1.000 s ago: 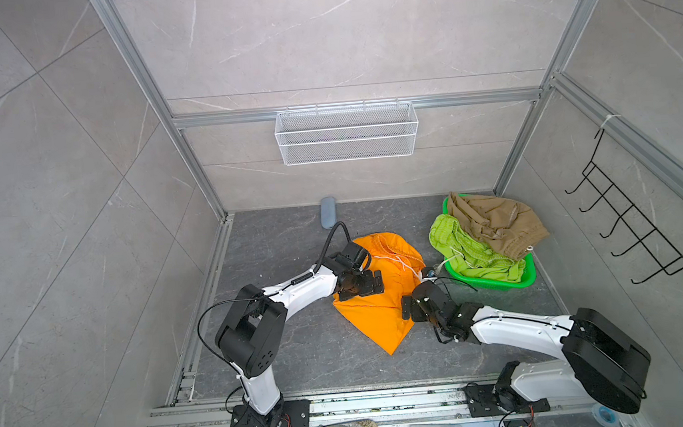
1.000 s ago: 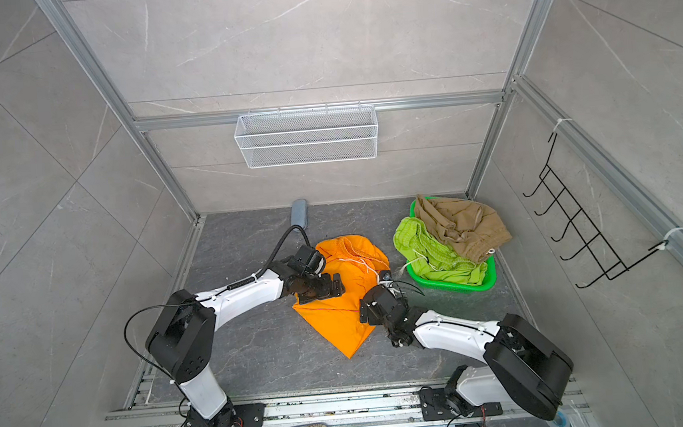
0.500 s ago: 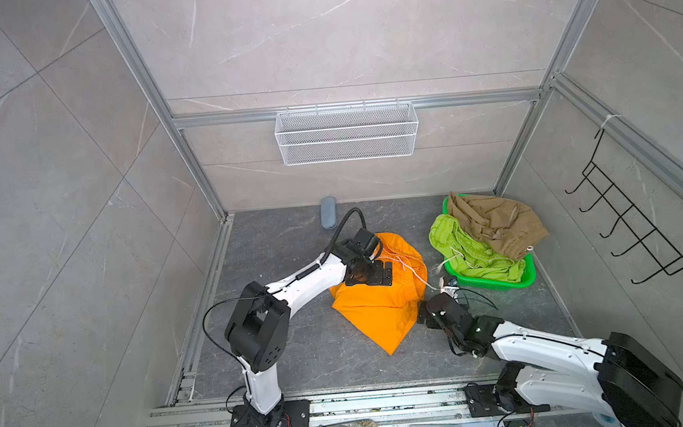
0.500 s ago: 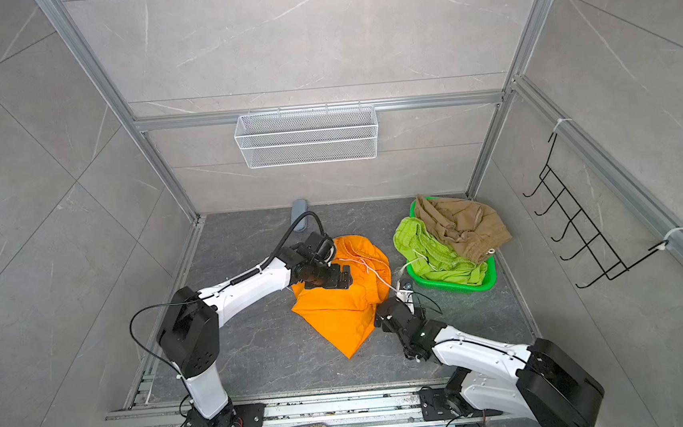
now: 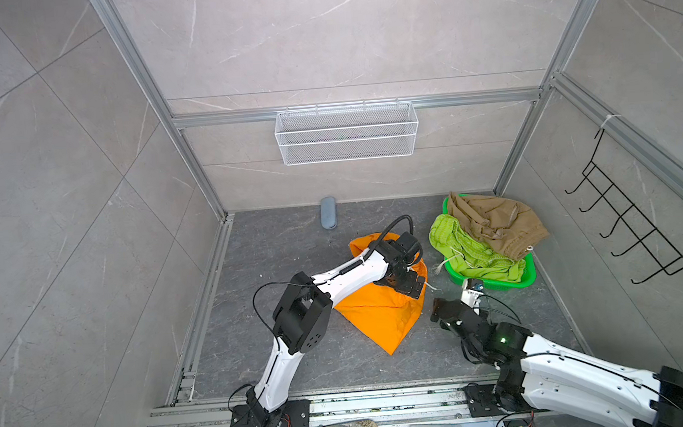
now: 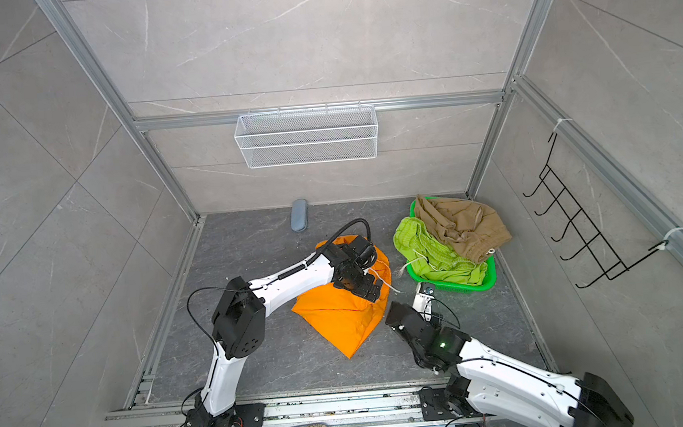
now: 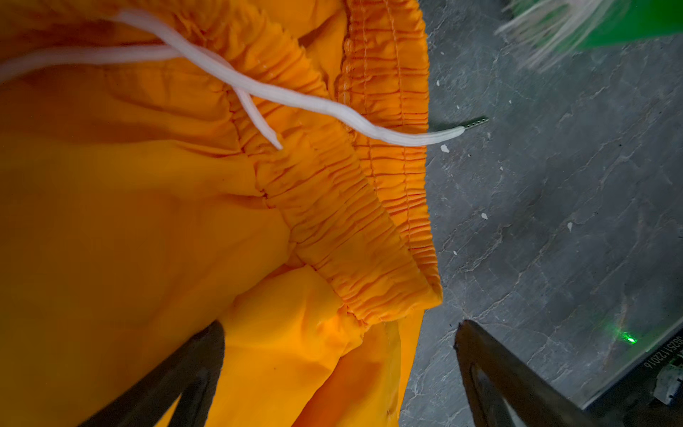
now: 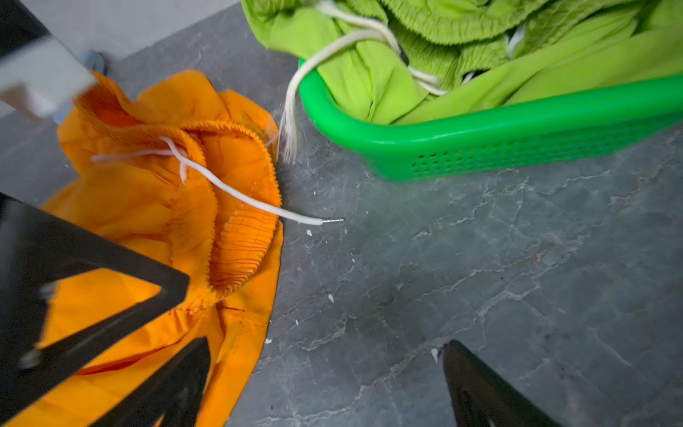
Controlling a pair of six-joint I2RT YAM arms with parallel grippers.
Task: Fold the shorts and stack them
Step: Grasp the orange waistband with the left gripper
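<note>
Right tool (image 8: 325, 351), lower right in both top views: spread, empty, over bare bench (image 5: 300, 351). Orange shorts (image 5: 377, 316), centre frame, crumpled, unfolded. Left tool (image 7: 340, 327) spread over their waistband corner, pinching nothing. Step: flattening pair one, I'd say; next you pinch that waistband, pull flat. Lime shorts (image 5: 472, 254), khaki shorts (image 5: 495, 223) wait in basket (image 5: 503, 283), upper right. Left arm hides orange top edge; leg hems unreadable.
</note>
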